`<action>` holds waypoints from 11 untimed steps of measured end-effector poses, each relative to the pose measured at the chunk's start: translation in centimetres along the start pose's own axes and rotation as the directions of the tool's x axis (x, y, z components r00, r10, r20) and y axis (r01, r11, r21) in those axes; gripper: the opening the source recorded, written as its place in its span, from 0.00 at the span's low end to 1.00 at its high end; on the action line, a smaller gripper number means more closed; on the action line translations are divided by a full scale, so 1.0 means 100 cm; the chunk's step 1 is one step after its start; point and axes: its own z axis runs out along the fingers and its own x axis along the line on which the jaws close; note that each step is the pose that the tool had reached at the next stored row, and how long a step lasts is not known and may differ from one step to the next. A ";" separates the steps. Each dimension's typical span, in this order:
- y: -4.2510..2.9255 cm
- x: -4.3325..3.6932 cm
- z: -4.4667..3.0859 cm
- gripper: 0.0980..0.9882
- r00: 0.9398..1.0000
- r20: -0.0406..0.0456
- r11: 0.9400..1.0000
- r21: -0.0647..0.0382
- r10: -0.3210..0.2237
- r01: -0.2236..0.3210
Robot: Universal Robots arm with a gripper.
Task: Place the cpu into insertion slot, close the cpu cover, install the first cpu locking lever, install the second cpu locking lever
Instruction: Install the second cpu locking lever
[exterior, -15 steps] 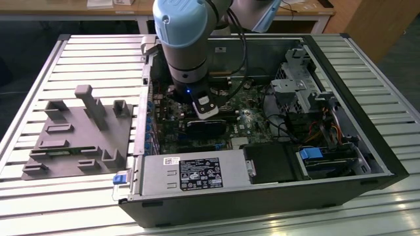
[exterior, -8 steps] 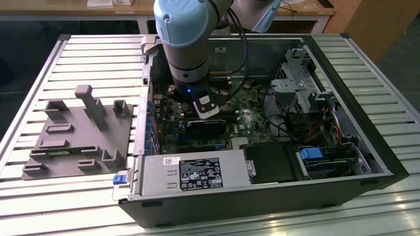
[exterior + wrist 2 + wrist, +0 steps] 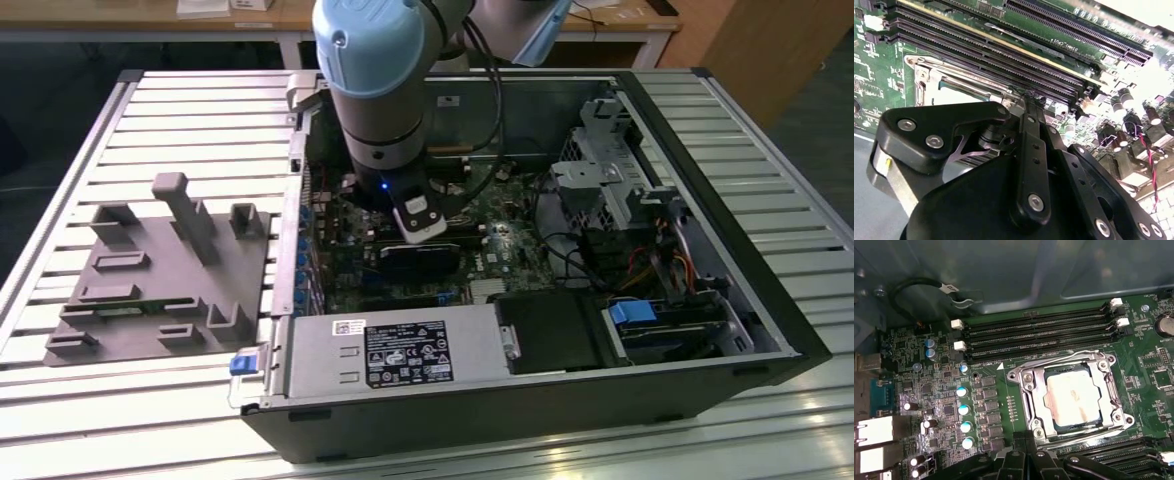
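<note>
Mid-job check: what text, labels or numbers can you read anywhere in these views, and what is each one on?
No text can be quoted reliably.
Power supply label: white print on black, too small to read.
White sticker beside it: too small to read.
Board lettering by the long slots, second wrist view: blurred.
Cpu top, first wrist view: washed out by glare, no marks legible.

A slatted pale metal table (image 3: 174,110) carries an open black computer case (image 3: 561,400) lying on its side toward the exterior view's right edge, and a grey fixture block (image 3: 160,280) with upright posts beside it, toward the exterior view's left edge.
</note>
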 end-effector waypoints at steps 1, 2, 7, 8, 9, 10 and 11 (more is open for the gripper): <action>-0.0002 -0.0001 -0.0001 0.00 1.000 0.000 1.000 0.001 0.000 0.000; -0.0004 -0.0001 -0.0001 0.00 1.000 0.000 1.000 0.002 0.000 0.000; -0.0007 -0.0002 -0.0002 0.00 1.000 0.001 1.000 0.007 -0.001 0.001; -0.0008 -0.0002 -0.0002 0.00 1.000 0.001 1.000 0.007 -0.001 0.001; -0.0007 -0.0002 -0.0003 0.00 1.000 0.001 1.000 0.007 -0.002 0.002; -0.0006 -0.0002 -0.0010 0.00 1.000 0.001 1.000 0.007 -0.002 0.002; -0.0004 -0.0002 -0.0018 0.00 1.000 0.001 1.000 0.007 -0.002 0.002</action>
